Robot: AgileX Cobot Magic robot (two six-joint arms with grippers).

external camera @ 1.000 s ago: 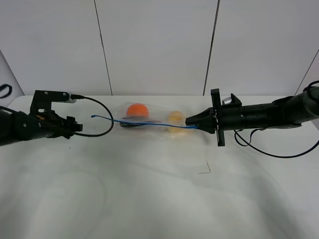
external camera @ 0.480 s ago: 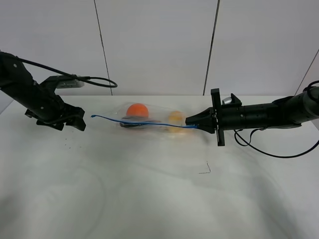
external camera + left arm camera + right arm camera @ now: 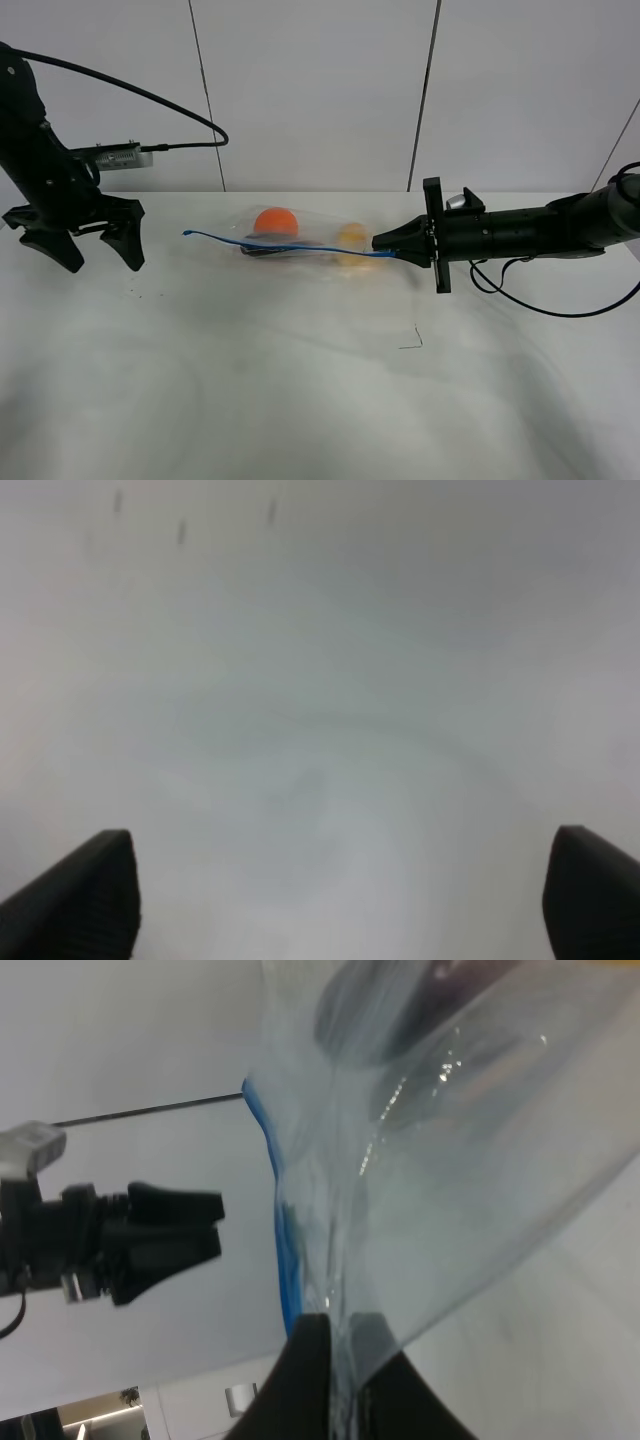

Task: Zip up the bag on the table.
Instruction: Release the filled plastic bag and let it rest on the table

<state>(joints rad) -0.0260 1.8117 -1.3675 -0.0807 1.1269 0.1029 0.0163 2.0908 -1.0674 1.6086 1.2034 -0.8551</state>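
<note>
Exterior high view, bag point(image 3: 300, 238) lengthwise side-to-side, right gripper point(image 3: 380, 243) pinching its end, left gripper point(image 3: 103, 266) spread wide.

The left fingers point(image 3: 128, 238) hang spread wide, with only bare tabletop point(image 3: 300, 400) between and below them. The gap from them to the near, free end of the blue zipper strip point(image 3: 290, 246) is open. Past that end, the bag point(image 3: 300, 228) and its fruit fill the way up to the right fingers point(image 3: 392, 240), which are clamped on its far end.
</note>
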